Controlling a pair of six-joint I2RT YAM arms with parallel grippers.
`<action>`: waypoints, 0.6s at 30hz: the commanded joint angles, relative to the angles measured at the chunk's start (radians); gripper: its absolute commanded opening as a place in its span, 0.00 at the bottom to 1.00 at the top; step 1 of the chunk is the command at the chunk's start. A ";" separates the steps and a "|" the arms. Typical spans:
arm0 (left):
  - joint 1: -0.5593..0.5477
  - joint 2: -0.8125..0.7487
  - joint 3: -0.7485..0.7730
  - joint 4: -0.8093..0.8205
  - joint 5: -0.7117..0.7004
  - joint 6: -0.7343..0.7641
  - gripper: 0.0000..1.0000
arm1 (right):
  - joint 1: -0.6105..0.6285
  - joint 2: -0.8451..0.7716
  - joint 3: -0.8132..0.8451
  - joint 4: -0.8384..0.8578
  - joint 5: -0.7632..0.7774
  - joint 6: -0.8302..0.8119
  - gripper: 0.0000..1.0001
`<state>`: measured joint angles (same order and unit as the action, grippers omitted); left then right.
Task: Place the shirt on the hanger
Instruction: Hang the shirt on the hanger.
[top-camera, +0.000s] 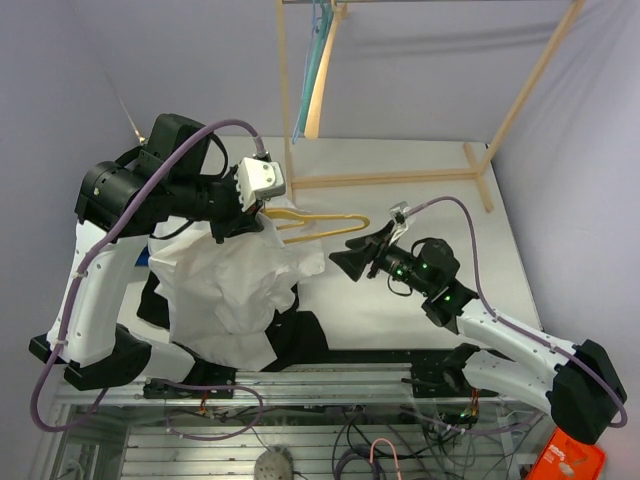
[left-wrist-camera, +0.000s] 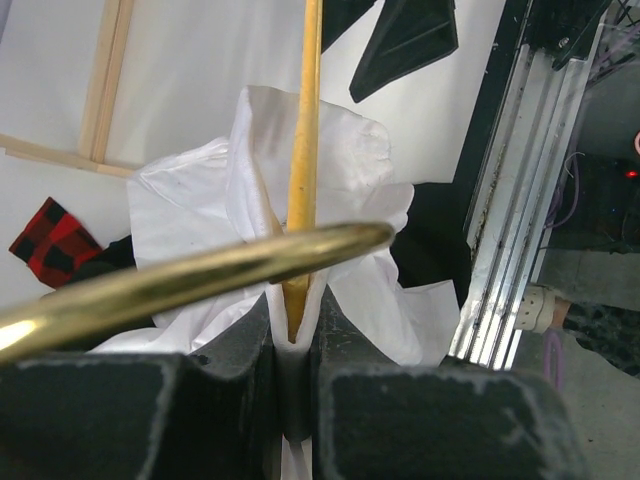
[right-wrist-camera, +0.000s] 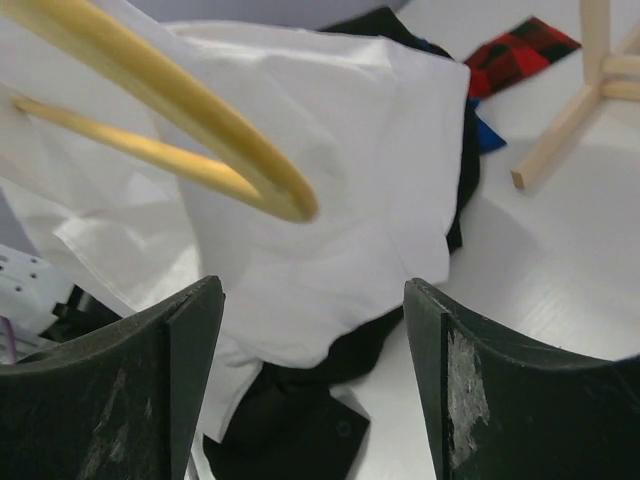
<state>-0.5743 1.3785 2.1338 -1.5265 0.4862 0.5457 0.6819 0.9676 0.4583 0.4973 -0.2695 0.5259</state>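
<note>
The white shirt (top-camera: 232, 287) hangs bunched below my left gripper (top-camera: 243, 222), above the table's left side. The thin yellow hanger (top-camera: 318, 224) sticks out to the right from that gripper, one end inside the shirt. In the left wrist view my left gripper (left-wrist-camera: 292, 335) is shut on shirt fabric (left-wrist-camera: 330, 160) and the hanger's bar (left-wrist-camera: 303, 150) together; another part of the hanger crosses in front. My right gripper (top-camera: 352, 262) is open and empty, just right of the shirt and below the hanger's free end. In the right wrist view the hanger end (right-wrist-camera: 240, 165) and the shirt (right-wrist-camera: 360, 150) lie ahead of its fingers (right-wrist-camera: 460, 370).
A black garment (top-camera: 300, 335) lies on the table under the shirt, also seen in the right wrist view (right-wrist-camera: 300, 420). A red plaid cloth (right-wrist-camera: 520, 45) lies beyond. A wooden rack (top-camera: 400, 178) stands at the back with a teal hanger (top-camera: 315, 60) on it.
</note>
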 joint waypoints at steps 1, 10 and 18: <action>-0.006 -0.006 0.018 0.033 -0.007 0.003 0.07 | -0.002 0.002 0.017 0.188 -0.039 0.092 0.72; -0.006 0.005 0.021 0.077 -0.026 -0.008 0.07 | 0.000 0.031 -0.025 0.302 -0.107 0.202 0.53; -0.005 0.013 0.043 0.126 -0.024 -0.038 0.07 | 0.017 0.087 -0.044 0.378 -0.104 0.228 0.51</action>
<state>-0.5743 1.3903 2.1338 -1.4693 0.4591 0.5240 0.6880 1.0283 0.4259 0.7856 -0.3603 0.7280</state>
